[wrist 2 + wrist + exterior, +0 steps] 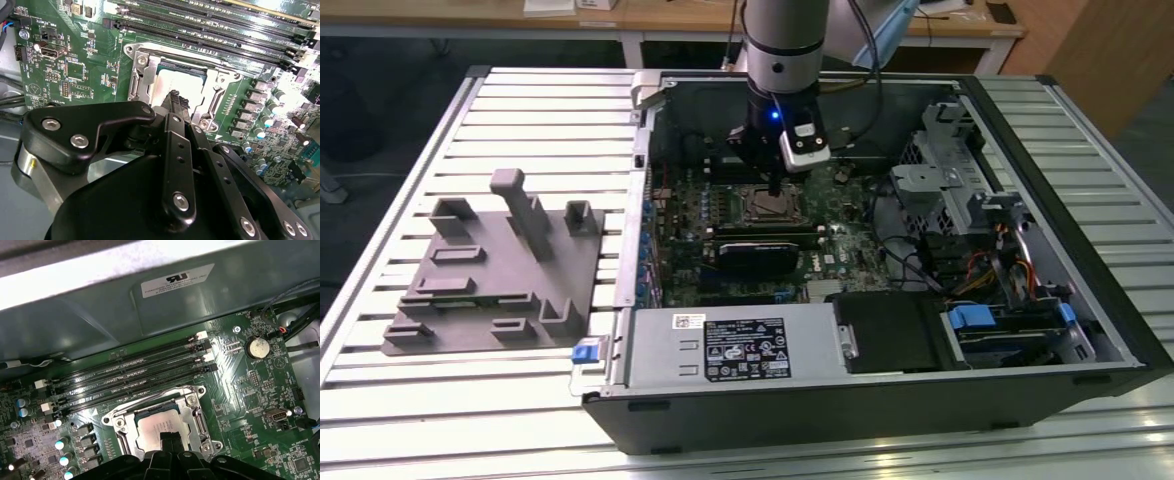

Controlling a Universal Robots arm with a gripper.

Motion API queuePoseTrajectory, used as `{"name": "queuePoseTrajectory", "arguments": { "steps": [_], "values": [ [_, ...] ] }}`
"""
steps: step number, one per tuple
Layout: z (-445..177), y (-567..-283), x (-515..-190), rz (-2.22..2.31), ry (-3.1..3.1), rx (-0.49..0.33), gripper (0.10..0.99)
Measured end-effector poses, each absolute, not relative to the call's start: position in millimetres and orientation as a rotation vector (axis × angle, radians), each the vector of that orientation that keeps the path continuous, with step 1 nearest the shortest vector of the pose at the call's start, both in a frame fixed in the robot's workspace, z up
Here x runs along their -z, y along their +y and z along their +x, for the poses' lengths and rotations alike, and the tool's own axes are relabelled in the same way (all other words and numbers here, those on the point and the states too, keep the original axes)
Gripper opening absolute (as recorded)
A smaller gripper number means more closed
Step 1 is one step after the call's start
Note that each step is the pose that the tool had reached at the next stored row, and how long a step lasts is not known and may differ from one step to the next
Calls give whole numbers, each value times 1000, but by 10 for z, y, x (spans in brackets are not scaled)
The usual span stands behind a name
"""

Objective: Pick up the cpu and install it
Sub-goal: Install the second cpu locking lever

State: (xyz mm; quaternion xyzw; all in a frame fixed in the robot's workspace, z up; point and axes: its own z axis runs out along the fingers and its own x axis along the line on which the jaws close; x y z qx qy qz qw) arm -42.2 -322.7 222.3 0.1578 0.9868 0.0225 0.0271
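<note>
The cpu (159, 426), light, rigid, slippery and fragile underneath, lies in the socket (162, 425), best held by its edges; my jaws are shut on nothing.

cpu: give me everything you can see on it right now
The cpu is a flat square chip with a silvery-white metal top, matte and slightly reflective. It lies level inside the socket frame on the green motherboard, below the row of memory slots. The gripper stands directly over its near edge, fingertips at or just above the top; contact cannot be confirmed. In the second wrist view the chip shows bright within the metal frame, partly hidden by the fingers.
</note>
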Motion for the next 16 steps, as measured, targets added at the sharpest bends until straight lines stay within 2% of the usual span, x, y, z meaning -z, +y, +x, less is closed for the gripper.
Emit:
{"name": "queuePoseTrajectory", "arguments": {
  "steps": [9,16],
  "values": [
    [-425,-3229,-2235,487,3048,-69,106],
    [-425,-3228,-2365,487,3048,-69,106]
  ]
}}
